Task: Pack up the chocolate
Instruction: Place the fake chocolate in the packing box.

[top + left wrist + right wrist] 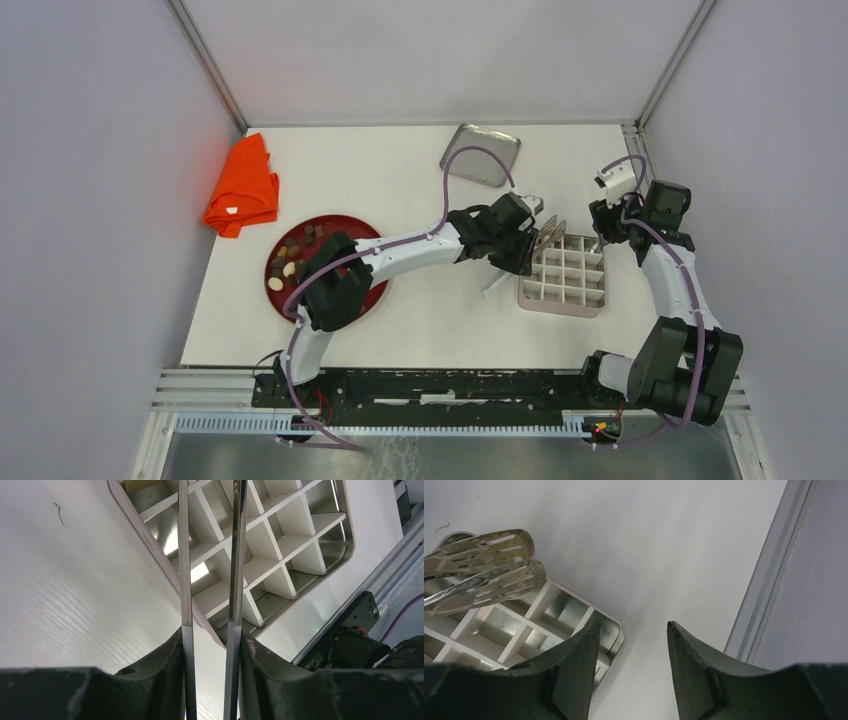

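Several small brown, tan and cream chocolates [290, 255] lie on the red plate [330, 217] at the left, partly hidden by my left arm. My left gripper [518, 240] is shut on metal tongs [549, 235] and holds them over the far left corner of the divided box [565, 282]. In the left wrist view the tongs' arms [184, 580] run out between my fingers [165, 665] above the box's compartments [280, 545]. The slotted tong tips [489, 575] hold nothing. My right gripper [633, 625] is open and empty at the box's far right corner [611, 630].
An orange cloth [243, 185] lies at the far left. A metal lid [480, 153] lies at the back, beyond the box. A frame rail [764, 580] and the side wall stand close on the right of my right gripper.
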